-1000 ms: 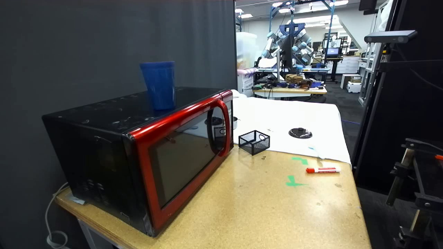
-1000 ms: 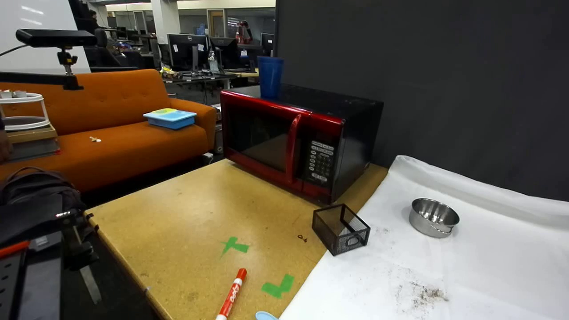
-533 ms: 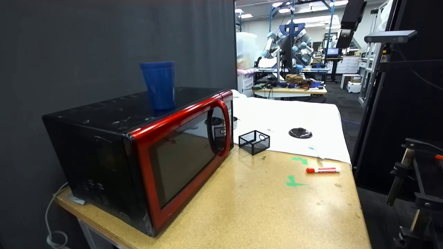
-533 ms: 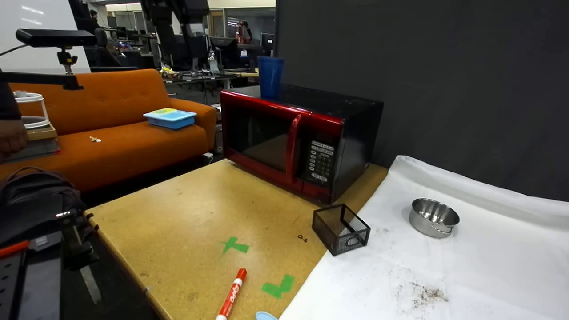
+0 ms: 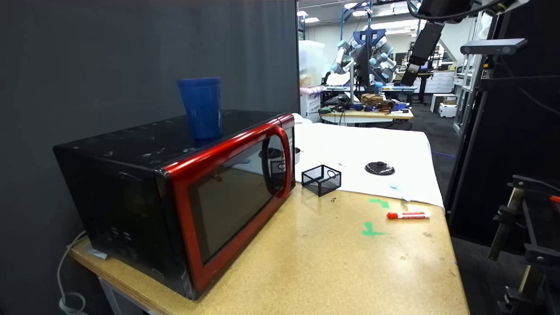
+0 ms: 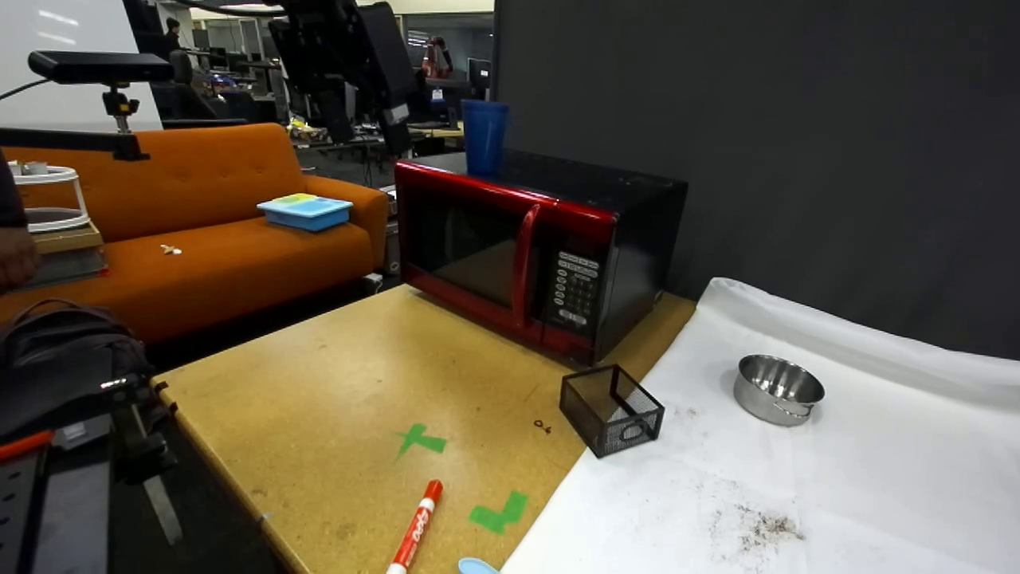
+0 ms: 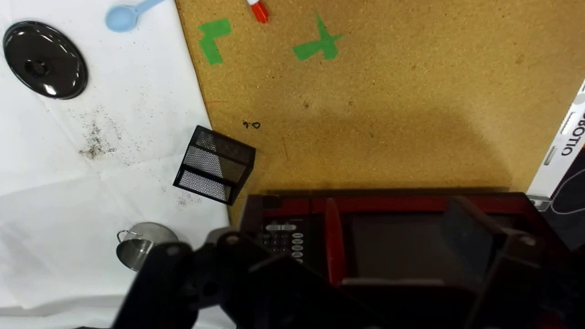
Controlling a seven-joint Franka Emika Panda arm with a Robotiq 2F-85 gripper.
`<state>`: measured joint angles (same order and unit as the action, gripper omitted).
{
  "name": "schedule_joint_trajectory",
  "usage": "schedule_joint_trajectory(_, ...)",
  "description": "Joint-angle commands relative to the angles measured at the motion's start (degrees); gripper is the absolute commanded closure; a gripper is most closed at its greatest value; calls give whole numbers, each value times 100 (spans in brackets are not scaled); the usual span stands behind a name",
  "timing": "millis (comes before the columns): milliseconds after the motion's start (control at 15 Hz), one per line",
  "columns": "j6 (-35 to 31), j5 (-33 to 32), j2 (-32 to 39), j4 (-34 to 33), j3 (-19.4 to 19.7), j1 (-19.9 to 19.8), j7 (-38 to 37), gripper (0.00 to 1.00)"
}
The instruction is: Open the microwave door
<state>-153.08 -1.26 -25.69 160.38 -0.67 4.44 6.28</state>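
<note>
In an exterior view the microwave (image 6: 550,263) stands on the far side of the table (image 6: 335,383), its door (image 6: 470,247) closed and a blue cup (image 6: 484,139) upright on top. The gripper (image 6: 370,143) hangs to the left of the cup, released, its two fingers (image 6: 395,135) spread apart. To the right, a mesh basket (image 6: 629,437) sits near the microwave and a steel pot (image 6: 761,402) rests on the white sheet (image 6: 900,478). In an exterior view the microwave takes up the near left; the gripper shows at the far right, well apart from it, and a red-capped marker (image 5: 408,215) lies on the right of the table. In the wrist view the door's red handle (image 7: 335,242) shows between the parted fingers; a black lid (image 7: 45,59) and a blue spoon (image 7: 121,19) lie far left on the sheet.
</note>
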Motion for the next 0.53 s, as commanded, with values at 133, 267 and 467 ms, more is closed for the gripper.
schedule_joint_trajectory(133,19,-1,-23,-13,14,5,17,0)
schedule_joint_trajectory(267,-134,46,549,-396,-22,204,177,0)
schedule_joint_trajectory(467,-527,-54,1322,-937,-128,398,384,0)
